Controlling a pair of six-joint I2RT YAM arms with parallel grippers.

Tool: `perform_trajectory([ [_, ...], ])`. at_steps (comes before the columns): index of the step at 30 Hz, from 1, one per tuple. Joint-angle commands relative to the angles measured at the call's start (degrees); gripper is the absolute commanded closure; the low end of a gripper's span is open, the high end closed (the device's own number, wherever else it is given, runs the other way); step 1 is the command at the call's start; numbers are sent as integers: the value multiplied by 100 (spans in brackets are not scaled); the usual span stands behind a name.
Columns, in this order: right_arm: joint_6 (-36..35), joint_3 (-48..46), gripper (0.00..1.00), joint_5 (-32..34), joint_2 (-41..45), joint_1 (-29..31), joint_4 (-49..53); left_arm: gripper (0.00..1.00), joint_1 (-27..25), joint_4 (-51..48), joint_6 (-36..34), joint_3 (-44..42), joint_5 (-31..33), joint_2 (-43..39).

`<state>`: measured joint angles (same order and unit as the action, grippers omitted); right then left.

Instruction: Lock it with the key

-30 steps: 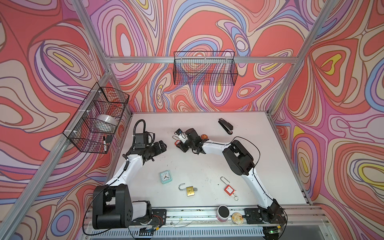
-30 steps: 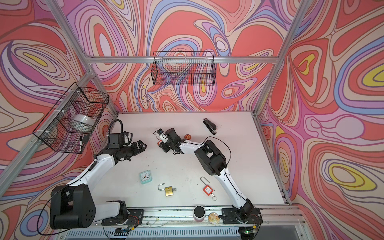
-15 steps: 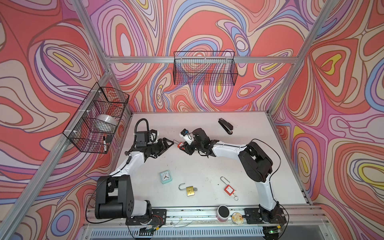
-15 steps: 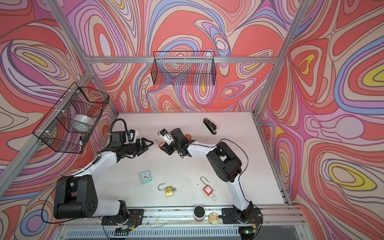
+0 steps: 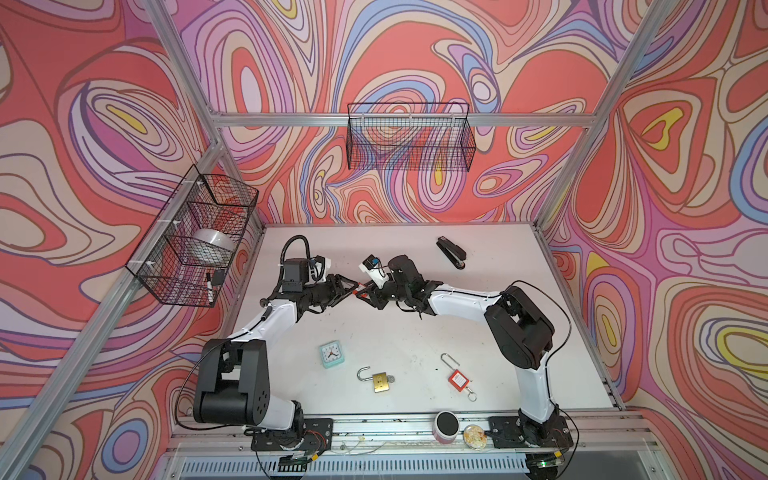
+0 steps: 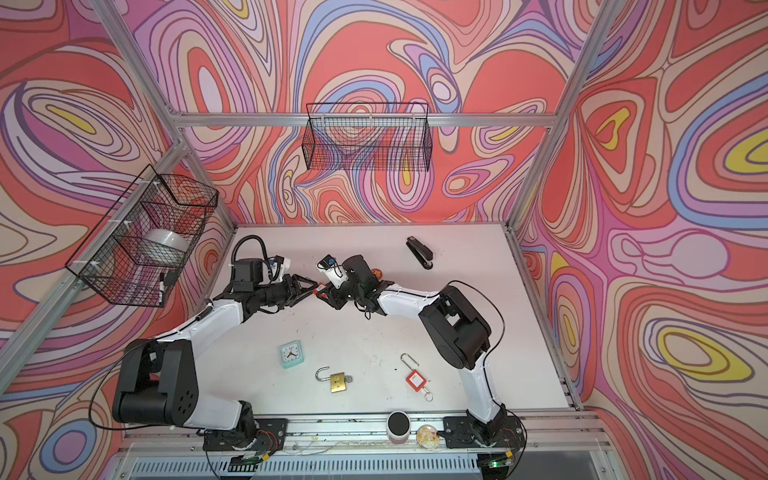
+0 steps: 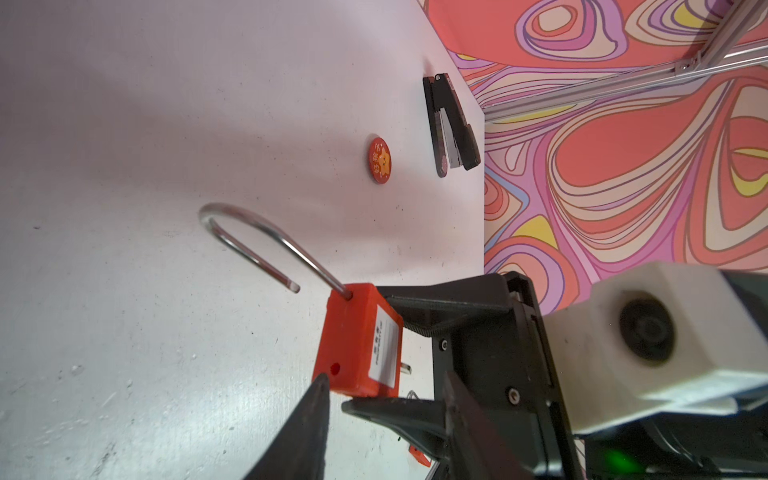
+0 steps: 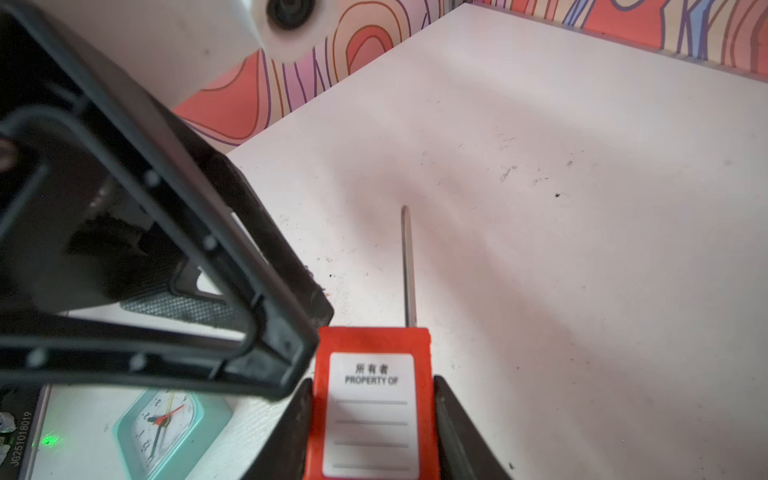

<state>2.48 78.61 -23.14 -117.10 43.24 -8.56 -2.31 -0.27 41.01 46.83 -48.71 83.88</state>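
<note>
My right gripper (image 8: 372, 388) is shut on a red padlock (image 8: 370, 407) with a white label, one finger on each side of its body. The steel shackle (image 7: 257, 241) stands open, its free end out of the body. My left gripper (image 7: 386, 378) meets it tip to tip in both top views (image 5: 352, 291). Its jaws stand apart around the padlock's lower end, and one fingertip (image 7: 320, 386) touches a corner of the body. A small metal stub (image 7: 405, 368) juts from that end; I cannot tell whether it is the key.
On the table lie a brass padlock (image 5: 381, 381) with its shackle open, a second red padlock (image 5: 457, 379), a teal clock (image 5: 331, 354), a black stapler (image 5: 451, 252) and an orange badge (image 7: 380, 160). A cup (image 5: 446, 424) stands at the front edge. Wire baskets (image 5: 409, 137) hang on the walls.
My left gripper has moved right, up to the padlock, and its jaws have narrowed. The right gripper has risen with the padlock in it.
</note>
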Motion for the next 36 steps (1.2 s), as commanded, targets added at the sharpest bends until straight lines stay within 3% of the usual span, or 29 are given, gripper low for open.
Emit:
perform_trajectory([
  [1, -59, -44, 82, -238, 380, 129, -126, 55, -68, 389, 175, 2, -146, 35],
  [5, 15, -131, 82, -244, 485, 129, -224, 47, -68, 232, 40, 59, -90, -3],
  [10, 91, -219, 83, -279, 597, 132, -287, 46, -68, 39, -46, 100, -4, -51],
  [19, 2, -254, 82, -324, 643, 158, -161, 83, -77, 478, 273, 74, -255, -14],
  [25, -29, -75, 79, -385, 515, 158, -28, 96, -77, 610, 407, 130, -276, 19],
  [31, 264, -418, 42, -262, 767, 83, -580, 100, -77, 1163, 663, 98, -110, -112],
  [34, 938, -766, 35, -431, 1042, -145, -1173, 100, -77, 2017, 1129, -45, 3, -235],
  [36, 1749, -1042, 30, -715, 1227, -412, -1797, 100, -77, 2818, 1530, -154, 181, -307],
])
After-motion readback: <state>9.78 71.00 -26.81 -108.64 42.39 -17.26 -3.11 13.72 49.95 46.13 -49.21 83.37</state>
